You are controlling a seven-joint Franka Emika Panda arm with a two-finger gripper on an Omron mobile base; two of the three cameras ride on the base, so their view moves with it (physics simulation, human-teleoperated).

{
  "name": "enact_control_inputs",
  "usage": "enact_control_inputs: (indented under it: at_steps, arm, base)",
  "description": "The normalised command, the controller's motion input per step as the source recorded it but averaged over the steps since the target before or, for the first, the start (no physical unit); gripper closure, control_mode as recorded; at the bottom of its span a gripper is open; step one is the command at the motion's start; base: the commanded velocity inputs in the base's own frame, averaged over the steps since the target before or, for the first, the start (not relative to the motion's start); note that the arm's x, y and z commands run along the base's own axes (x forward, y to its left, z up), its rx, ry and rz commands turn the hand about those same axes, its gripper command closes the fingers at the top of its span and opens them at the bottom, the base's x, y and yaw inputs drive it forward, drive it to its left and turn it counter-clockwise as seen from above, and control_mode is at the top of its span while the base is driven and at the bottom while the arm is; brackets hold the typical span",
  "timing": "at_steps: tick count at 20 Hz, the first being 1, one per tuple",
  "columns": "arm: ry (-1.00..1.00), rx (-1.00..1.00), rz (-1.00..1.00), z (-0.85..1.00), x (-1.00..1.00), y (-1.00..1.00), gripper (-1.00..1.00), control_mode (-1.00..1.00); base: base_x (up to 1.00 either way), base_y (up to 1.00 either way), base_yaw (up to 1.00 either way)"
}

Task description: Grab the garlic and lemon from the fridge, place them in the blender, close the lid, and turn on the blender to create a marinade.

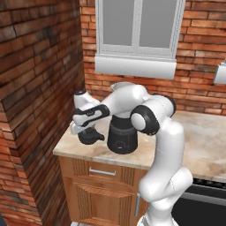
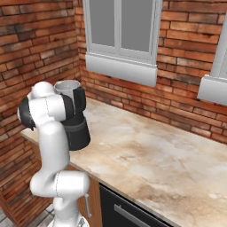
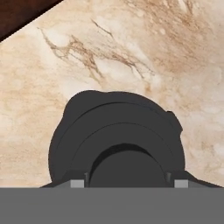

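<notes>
In the hand view the tool [image 3: 122,183] hangs right over the lid [image 3: 116,135], its two tips either side of the raised knob; whether they press on the knob or stand just clear, I cannot tell. In the left base view the tool [image 1: 90,132] is down on the lid [image 1: 92,137], which lies flat on the marbled desk [image 1: 207,145] near its left front corner, close to the brick side wall [image 1: 35,88]. Just beside the lid, to its right, stands the blender [image 1: 122,132], black base below and jar mouth uncovered; the arm's white links cross in front of the jar. Beyond the desk, a window [image 1: 139,26] sits in the brick back wall.
</notes>
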Motion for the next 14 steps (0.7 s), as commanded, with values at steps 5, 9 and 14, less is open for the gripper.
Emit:
enact_control_inputs:
  at_steps: [5, 9, 14]
  arm:
    - [-0.09, 0.0, 0.0, 0.23, -0.05, 0.0, 1.0, -1.0]
    - [-0.06, 0.0, 0.0, 0.71, -0.03, 0.02, 1.0, -1.0]
    - [-0.01, 0.0, 0.0, 0.85, -0.28, 0.04, 1.0, -1.0]
  base:
    - [0.0, 0.0, 0.0]
    - [0.0, 0.0, 0.0]
    - [0.0, 0.0, 0.0]
